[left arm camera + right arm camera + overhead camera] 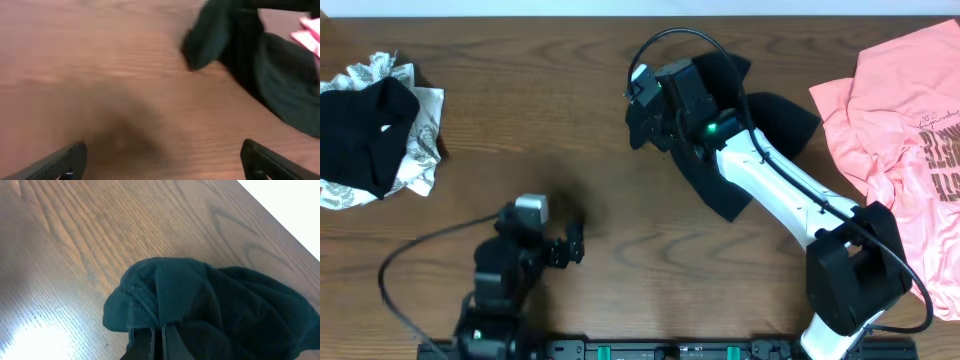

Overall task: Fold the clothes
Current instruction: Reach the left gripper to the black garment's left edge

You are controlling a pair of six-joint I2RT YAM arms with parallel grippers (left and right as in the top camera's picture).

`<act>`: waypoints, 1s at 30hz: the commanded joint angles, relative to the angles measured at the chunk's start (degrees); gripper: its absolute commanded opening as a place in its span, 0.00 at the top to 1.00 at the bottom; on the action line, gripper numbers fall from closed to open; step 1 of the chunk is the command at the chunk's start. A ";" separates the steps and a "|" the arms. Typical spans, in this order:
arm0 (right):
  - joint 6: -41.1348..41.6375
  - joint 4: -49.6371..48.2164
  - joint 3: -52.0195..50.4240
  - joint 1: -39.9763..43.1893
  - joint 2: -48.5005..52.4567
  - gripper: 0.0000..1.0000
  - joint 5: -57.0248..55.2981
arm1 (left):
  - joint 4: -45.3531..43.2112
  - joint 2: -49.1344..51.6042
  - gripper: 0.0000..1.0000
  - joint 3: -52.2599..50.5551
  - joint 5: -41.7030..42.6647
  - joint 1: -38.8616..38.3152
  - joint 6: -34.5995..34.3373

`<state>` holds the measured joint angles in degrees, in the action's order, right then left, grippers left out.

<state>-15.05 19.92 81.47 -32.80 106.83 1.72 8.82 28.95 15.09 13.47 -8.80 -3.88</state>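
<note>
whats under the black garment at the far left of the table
A white-grey patterned cloth sticks out around the black garment; its middle, and anything else below, is covered.

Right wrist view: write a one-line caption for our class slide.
Shut right gripper pinching a fold of the bunched black shirt, wooden table beyond.

The worktop point(620, 290) is smooth brown wood, grain visible, with a faint sheen. The black shirt point(225, 310) is soft matt cloth; the salmon-pink tee point(885, 110) is matt cloth, dark-printed. The right arm point(780, 180) has white plastic casing.
</note>
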 commanded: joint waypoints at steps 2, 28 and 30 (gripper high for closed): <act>2.84 -0.28 0.94 -0.28 -0.07 0.99 0.31 | -1.33 13.18 0.02 8.55 1.20 -5.33 7.82; 3.89 -1.01 0.94 -0.22 -0.07 0.99 0.31 | -36.89 57.99 0.02 14.67 -19.58 -23.89 17.94; 3.91 -0.98 0.94 -0.22 -0.07 0.99 0.31 | -40.57 61.11 0.02 14.67 -19.58 -23.02 15.69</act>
<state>-12.25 19.18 81.47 -32.80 106.83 1.72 -29.43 86.56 29.02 -3.70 -32.62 13.39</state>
